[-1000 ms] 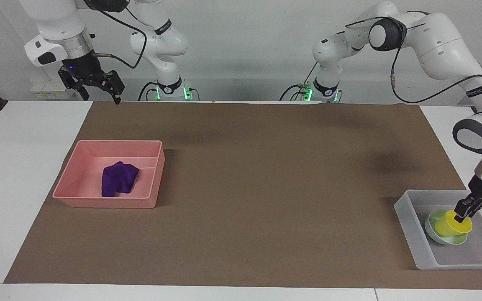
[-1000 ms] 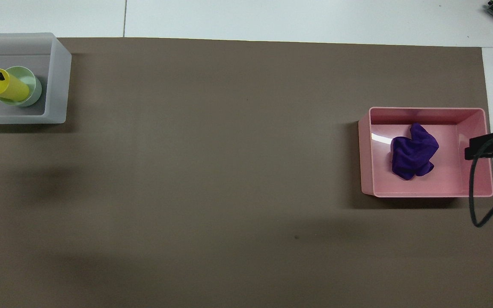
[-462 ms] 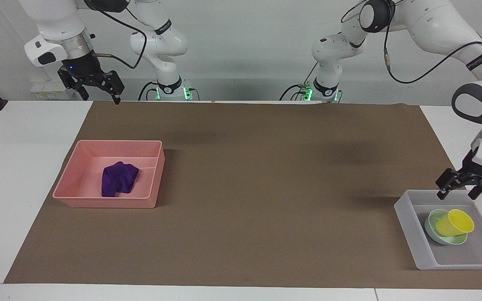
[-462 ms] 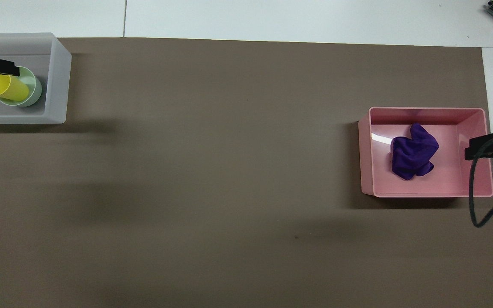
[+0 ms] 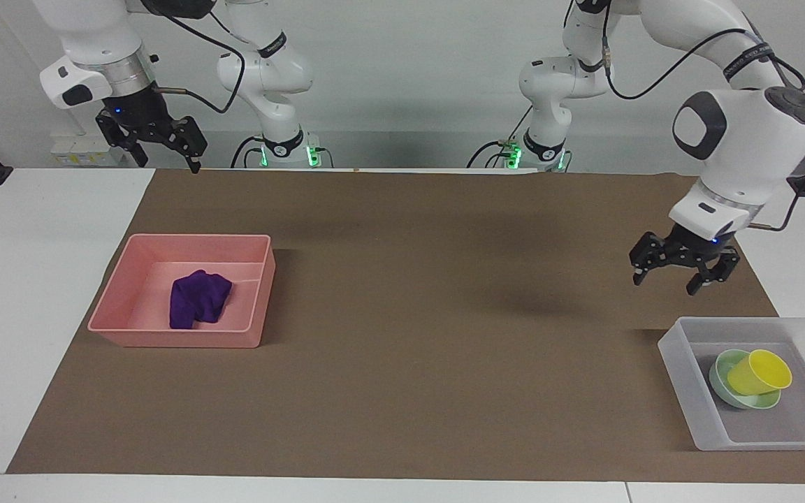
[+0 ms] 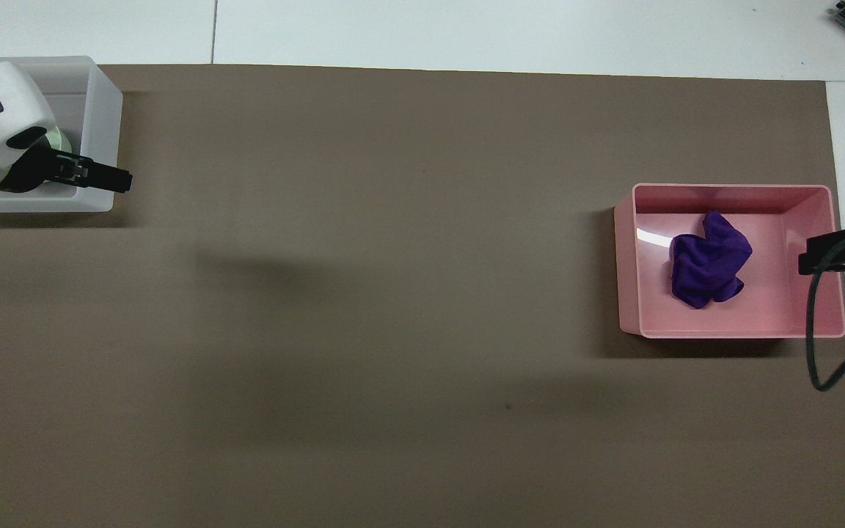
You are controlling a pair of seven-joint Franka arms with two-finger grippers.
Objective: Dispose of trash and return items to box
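The small yellow plastic cup (image 5: 759,372) leans in the pale mint-green bowl (image 5: 722,381) inside the translucent white plastic tray (image 5: 682,381). The deep-purple cloth rag (image 5: 198,298) lies in the pink rectangular tray (image 5: 179,339). The left gripper (image 5: 675,279) hangs over the brown-covered worktop (image 5: 444,314), jaws apart and empty; the right gripper (image 5: 165,150) waits, jaws apart.

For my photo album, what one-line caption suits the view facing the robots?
Open left gripper over the mat, yellow cup in mint bowl in clear box; purple rag in pink tray.

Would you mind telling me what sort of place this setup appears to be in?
Probably a robotics lab: two arms on a white table, a brown mat, and staged props, a pink tray and a clear box.
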